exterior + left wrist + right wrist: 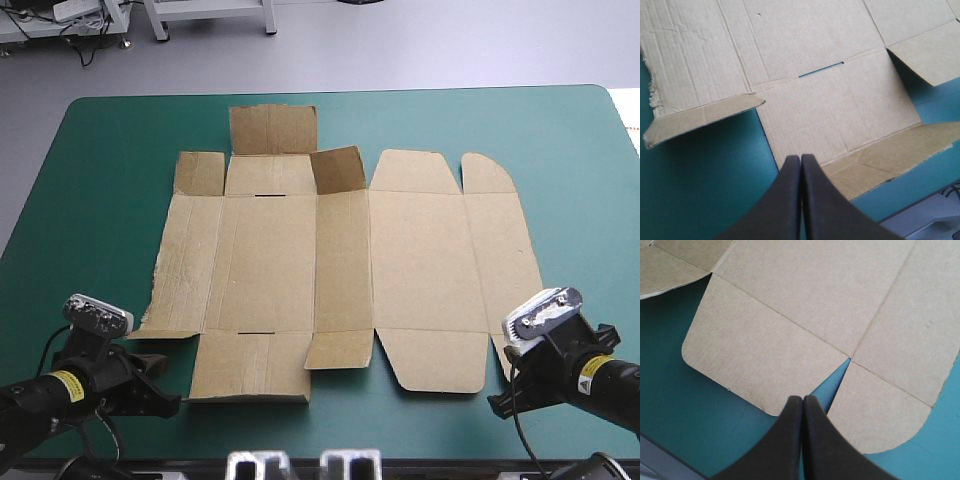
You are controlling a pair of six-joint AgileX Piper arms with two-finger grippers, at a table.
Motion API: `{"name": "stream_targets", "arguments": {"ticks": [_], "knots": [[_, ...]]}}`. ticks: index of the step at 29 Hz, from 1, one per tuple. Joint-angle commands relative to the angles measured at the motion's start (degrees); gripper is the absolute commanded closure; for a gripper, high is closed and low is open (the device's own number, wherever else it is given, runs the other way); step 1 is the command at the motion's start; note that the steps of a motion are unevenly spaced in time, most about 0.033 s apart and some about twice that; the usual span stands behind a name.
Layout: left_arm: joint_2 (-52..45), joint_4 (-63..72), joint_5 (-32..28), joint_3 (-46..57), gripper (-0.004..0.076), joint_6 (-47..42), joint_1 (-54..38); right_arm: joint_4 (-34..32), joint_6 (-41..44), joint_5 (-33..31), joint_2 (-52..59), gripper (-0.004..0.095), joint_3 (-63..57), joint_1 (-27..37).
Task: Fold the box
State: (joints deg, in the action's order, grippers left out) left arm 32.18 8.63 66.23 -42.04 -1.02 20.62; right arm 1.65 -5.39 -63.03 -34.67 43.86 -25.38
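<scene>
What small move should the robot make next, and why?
Likely open the left pincer and ease it onto the near flap: the box lies nearly flat, unheld, and this pincer, shut like the right pincer, sits at that flap's edge.

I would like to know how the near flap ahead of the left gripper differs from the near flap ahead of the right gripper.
The left flap has square corners; the right flap has rounded ones. The left flap carries a creased strip along its near edge and a slot at its fold; the right flap is plain. Both lie about flat, unheld, the left gripper and right gripper shut close by.
</scene>
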Motion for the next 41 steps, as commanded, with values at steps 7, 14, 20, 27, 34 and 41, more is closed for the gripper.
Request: {"name": "stream_targets", "arguments": {"ticks": [7,14,20,27,34,41], "knots": [[0.5,1.4,-2.9,-1.5,0.0734,0.1,0.3,-0.5,-0.5,2.7,0.0,0.0933,1.3,-0.2],[0.5,1.2,-3.0,-1.5,0.0734,0.1,0.3,-0.5,-0.5,2.7,0.0,0.0932,1.3,-0.2],[0.5,1.1,-3.0,-1.5,0.0734,0.1,0.3,-0.5,-0.6,2.7,0.0,0.0932,1.3,-0.2],[0.5,1.3,-3.0,-1.5,0.0734,-0.4,0.3,-0.5,-0.6,2.7,0.0,0.0932,1.3,-0.2],[2.8,1.1,-4.1,-2.1,0.0723,-0.5,0.3,-0.5,-0.6,2.7,0.0,0.0932,1.3,-0.2],[15.5,-1.5,-8.3,-8.7,0.0709,1.0,0.3,-0.5,-0.6,2.7,0.0,0.0932,1.3,-0.2]]}}
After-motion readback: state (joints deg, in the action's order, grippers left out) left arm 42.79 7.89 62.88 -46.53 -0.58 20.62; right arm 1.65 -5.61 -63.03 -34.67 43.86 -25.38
